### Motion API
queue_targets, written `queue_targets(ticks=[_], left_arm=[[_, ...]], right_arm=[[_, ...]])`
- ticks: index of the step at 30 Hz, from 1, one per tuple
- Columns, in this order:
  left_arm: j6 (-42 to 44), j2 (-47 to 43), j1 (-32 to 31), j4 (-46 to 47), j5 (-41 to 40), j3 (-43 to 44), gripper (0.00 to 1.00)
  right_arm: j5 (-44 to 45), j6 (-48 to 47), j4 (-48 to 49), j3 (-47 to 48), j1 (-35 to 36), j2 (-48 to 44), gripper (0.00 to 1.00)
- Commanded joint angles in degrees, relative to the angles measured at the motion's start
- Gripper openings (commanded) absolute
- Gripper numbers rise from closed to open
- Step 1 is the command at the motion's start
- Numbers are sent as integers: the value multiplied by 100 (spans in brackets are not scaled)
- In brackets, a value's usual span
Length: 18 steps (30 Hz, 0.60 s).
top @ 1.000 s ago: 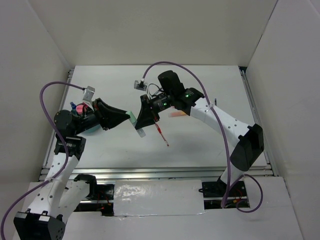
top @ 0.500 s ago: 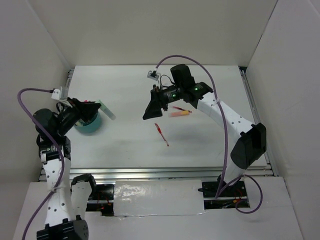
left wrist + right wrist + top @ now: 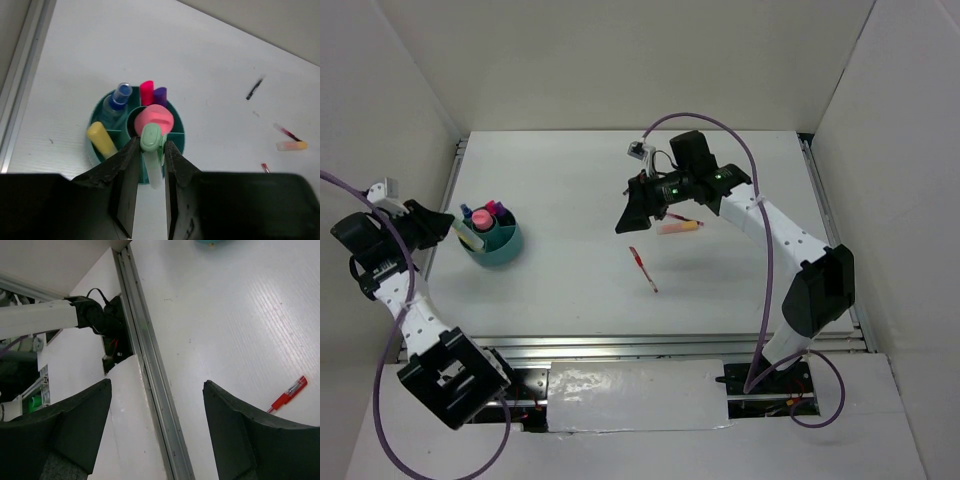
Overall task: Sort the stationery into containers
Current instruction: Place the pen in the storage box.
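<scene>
My left gripper is shut on a pastel green highlighter, held over the left edge of the teal cup. The cup's compartments hold a yellow highlighter, a blue-capped tube, a pink marker, a purple one and a pink highlighter. In the top view the left gripper is at the table's left edge beside the cup. My right gripper hangs open and empty over mid-table, above a red pen and next to an orange highlighter.
A thin dark pen lies far right of the cup. The right wrist view shows the red pen and the table's metal rail. White walls enclose the table on three sides.
The right gripper opened and let go of the green highlighter, then drew back to the right. The left arm carried the highlighter from mid-table leftward to the cup.
</scene>
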Motion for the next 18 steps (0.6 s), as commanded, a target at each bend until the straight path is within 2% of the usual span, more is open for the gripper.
queue_targets(ticks=[1, 11, 18], left_arm=[[515, 428, 255, 281, 302, 433, 0], [454, 1107, 370, 957, 320, 504, 0], [498, 1380, 326, 1046, 285, 539, 2]], right_arm=[[145, -143, -77, -33, -95, -167, 80], [101, -301, -165, -227, -226, -167, 79], [408, -459, -331, -227, -262, -88, 79]])
